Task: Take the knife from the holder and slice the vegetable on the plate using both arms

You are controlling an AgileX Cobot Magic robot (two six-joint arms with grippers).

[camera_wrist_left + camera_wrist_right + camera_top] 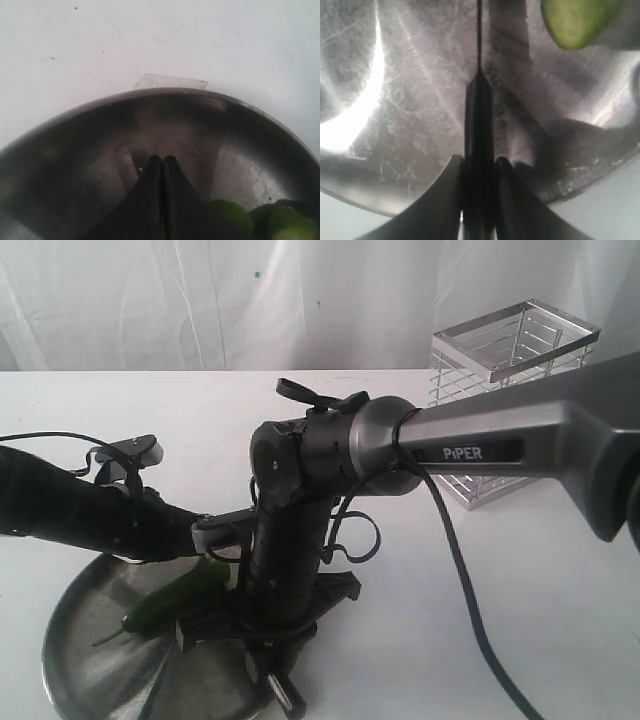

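On the white table, the plate sits at the near left edge. Right gripper pinches the knife beside the green chili pepper; left gripper, pressed together, rests alongside. Slicing underway; next, blade must meet vegetable.

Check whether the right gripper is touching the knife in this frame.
Touching. In the right wrist view both fingers of the right gripper press against the black handle of the knife, no gap either side, above the plate.
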